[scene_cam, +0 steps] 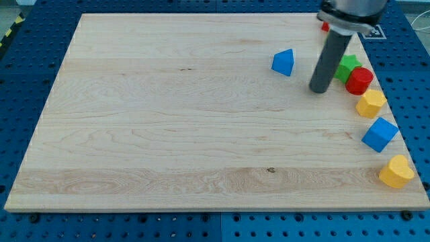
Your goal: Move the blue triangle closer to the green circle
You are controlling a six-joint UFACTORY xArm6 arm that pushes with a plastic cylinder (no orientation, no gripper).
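The blue triangle (pixel 283 62) lies on the wooden board (pixel 168 121) in the upper right part. My tip (pixel 320 89) rests on the board to the right of the triangle and a little lower, a short gap apart from it. A green block (pixel 348 66) sits just right of the rod, partly hidden by the rod and by a red block, but I can make out its star shape. The tip stands between the blue triangle and the green block.
A red round block (pixel 359 81) touches the green one. Down the right edge lie a yellow block (pixel 370 103), a blue cube (pixel 379 134) and a yellow heart-like block (pixel 396 171). A small red piece (pixel 324 27) shows behind the rod at the top.
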